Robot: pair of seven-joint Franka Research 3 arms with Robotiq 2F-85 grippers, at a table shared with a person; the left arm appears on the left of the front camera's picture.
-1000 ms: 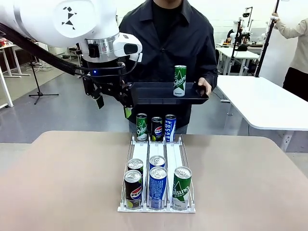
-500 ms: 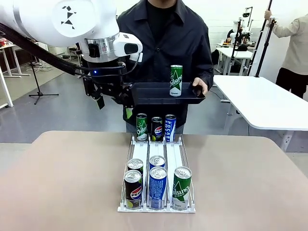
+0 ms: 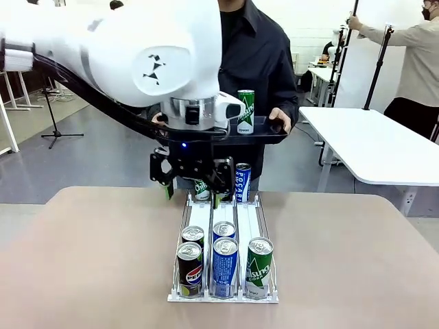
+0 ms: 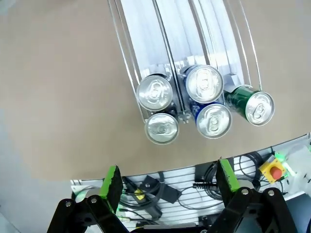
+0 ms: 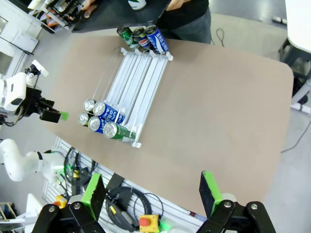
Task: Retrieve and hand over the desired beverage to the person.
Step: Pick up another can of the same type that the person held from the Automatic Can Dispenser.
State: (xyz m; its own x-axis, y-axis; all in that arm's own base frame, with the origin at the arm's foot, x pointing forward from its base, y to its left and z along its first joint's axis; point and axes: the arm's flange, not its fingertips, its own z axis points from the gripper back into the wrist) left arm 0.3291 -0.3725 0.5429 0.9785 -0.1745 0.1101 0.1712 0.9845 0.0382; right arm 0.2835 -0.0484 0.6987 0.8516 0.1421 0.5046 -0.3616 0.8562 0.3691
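Left gripper (image 3: pixel 193 195) hangs in the middle of the front view, under the big white arm. Its jaws are spread and nothing is between them. In its own wrist view the green pads (image 4: pixel 112 180) stand wide apart at the bottom edge. Right gripper (image 5: pixel 151 194) is spread too and holds nothing.

The green can (image 3: pixel 245 112) stands upright on a black tray (image 3: pixel 271 130) in the upper middle of the front view. The person (image 3: pixel 257 55) holds this tray, with one hand (image 3: pixel 280 118) on its right end.

Lower in the frame, a wire rack (image 3: pixel 247 226) with three lanes lies on the table (image 3: pixel 89 260). Five cans (image 3: pixel 225 264) stand at its near end. Three more cans (image 3: pixel 243 181) stand at the far end, partly hidden behind the left gripper.
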